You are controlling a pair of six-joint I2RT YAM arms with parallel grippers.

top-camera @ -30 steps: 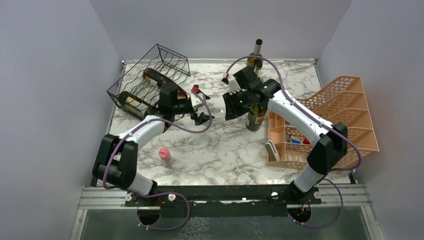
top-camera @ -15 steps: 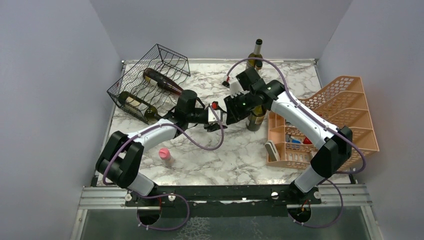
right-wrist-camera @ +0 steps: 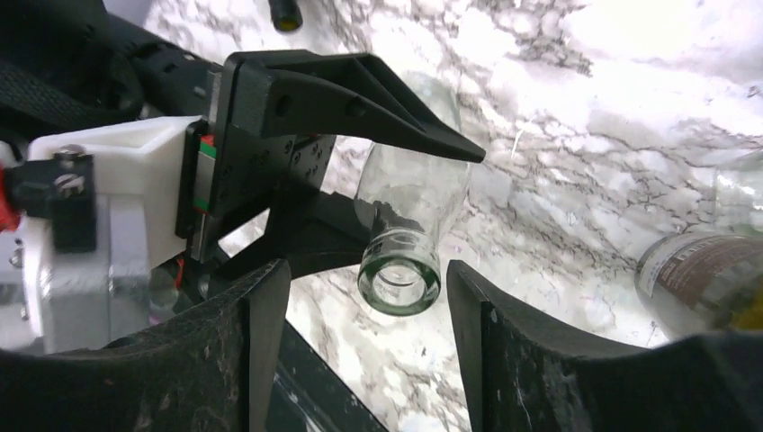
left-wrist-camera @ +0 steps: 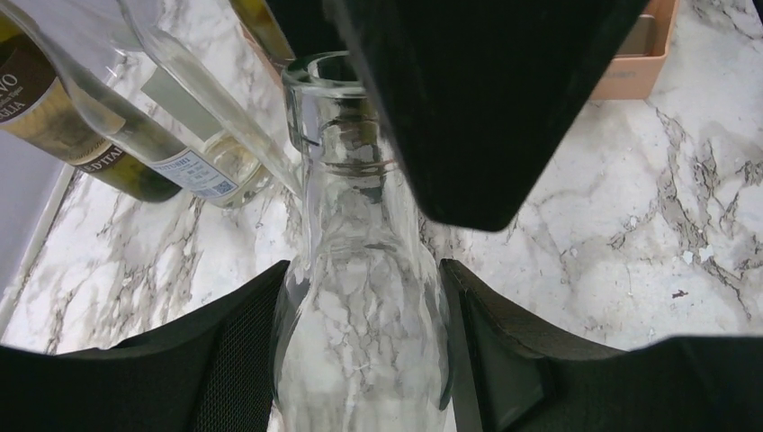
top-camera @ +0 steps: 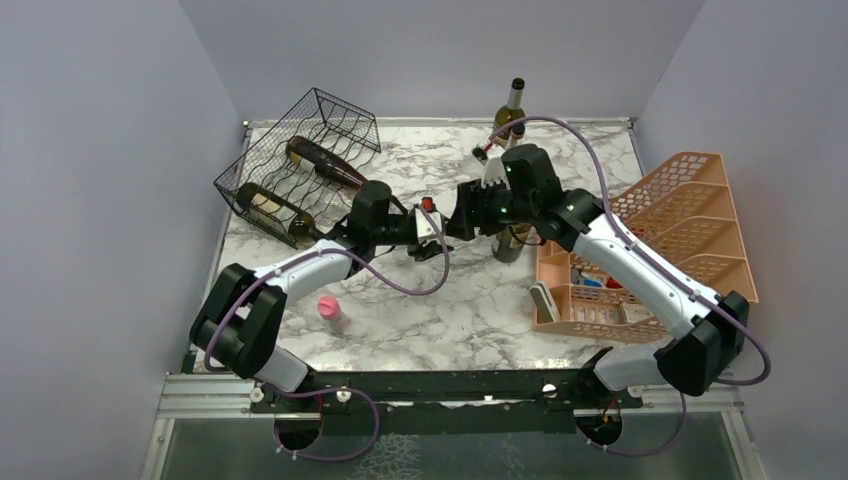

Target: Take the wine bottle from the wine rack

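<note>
Left wrist: left claw (left-wrist-camera: 360,279) clamps the wine bottle (left-wrist-camera: 360,369) at its shoulder (clear glass, likely light, slick, breakable); right claw (right-wrist-camera: 360,270) stands open around the neck, probably the surer hold.

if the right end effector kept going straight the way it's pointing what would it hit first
The clear glass bottle: its mouth sits between the open fingers of the right end effector, facing the wrist. Further on it would probably meet the left end effector clamped on the bottle's body.
</note>
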